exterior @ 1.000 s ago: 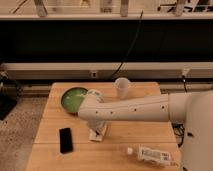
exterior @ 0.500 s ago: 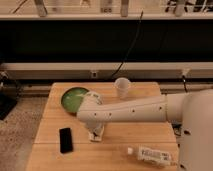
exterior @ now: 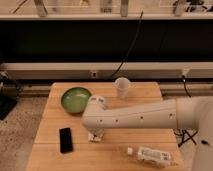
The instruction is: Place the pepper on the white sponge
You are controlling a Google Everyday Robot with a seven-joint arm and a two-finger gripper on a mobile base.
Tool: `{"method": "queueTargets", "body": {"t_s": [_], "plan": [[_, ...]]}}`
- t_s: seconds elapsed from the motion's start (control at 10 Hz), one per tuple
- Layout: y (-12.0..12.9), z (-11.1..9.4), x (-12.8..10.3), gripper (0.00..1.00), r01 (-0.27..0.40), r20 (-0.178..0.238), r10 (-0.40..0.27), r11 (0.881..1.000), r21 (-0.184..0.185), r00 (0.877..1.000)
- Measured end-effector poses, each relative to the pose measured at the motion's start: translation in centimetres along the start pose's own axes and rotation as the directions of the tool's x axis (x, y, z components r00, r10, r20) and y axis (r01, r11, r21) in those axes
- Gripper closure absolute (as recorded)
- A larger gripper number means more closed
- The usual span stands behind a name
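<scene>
In the camera view we look down on a light wooden table [exterior: 145, 95] standing in front of a dark wall with a pale ledge and a black cable hanging down to it. Our white arm [exterior: 140, 116] reaches in from the right edge of the picture and stretches leftward across the middle of the table, ending in a rounded wrist. Below that wrist the gripper [exterior: 96, 134] points down toward the tabletop, a little left of centre and nearer the front edge than the back; we cannot tell how its jaws stand, since the arm covers them. Right under the gripper a small whitish block, the white sponge [exterior: 95, 137], peeks out on the wood, partly hidden by the arm. We cannot make out the pepper anywhere; if it is in the gripper, the arm hides it. Toward the back left corner sits a green bowl [exterior: 76, 99], just beside the wrist. A white cup [exterior: 121, 87] stands upright near the back edge, roughly at the middle. A black phone [exterior: 65, 139] lies flat near the front left corner, to the left of the sponge and apart from it. A white labelled bottle [exterior: 150, 155] lies on its side near the front edge, toward the right.
</scene>
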Motion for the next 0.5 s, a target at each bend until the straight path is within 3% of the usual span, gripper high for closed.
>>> {"method": "queueTargets", "body": {"t_s": [0.5], "plan": [[-0.94,-0.52,-0.43,0.98,0.014,-0.013,-0.014,0.999,0.037,1.000]]}}
